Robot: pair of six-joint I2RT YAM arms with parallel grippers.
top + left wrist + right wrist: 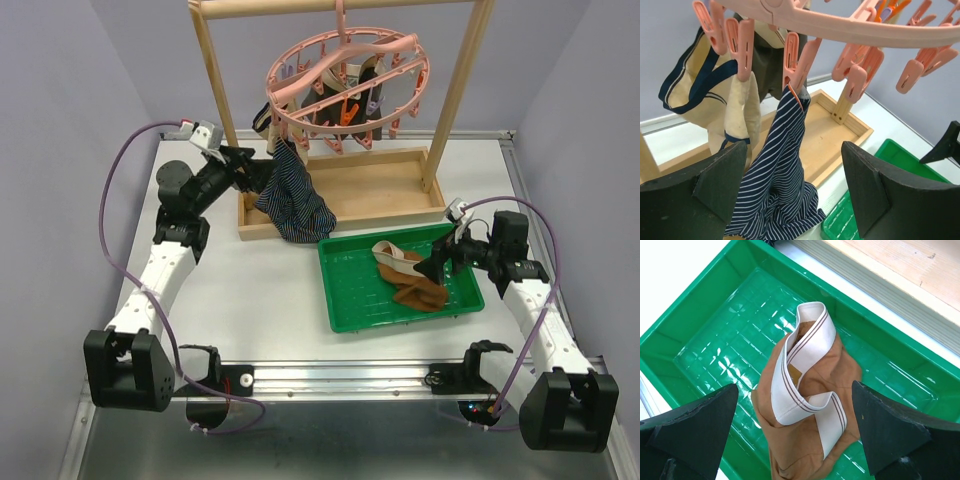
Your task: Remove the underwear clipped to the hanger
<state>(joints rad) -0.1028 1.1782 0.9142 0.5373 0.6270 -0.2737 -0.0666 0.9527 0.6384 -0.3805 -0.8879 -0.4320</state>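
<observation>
White table between pale lilac walls. Navy striped underwear hangs by one corner from a pink clip on the round pink hanger. Its lower end is bunched over the front edge of the wooden base. Beside it on the hanger hang a beige pair with navy trim and a dark pair. The left gripper has its jaws wide apart, one on each side of the striped cloth, not pinching it. Brown underwear with a white waistband lies in the green tray. Over it hovers the right gripper, jaws spread wide and holding nothing.
</observation>
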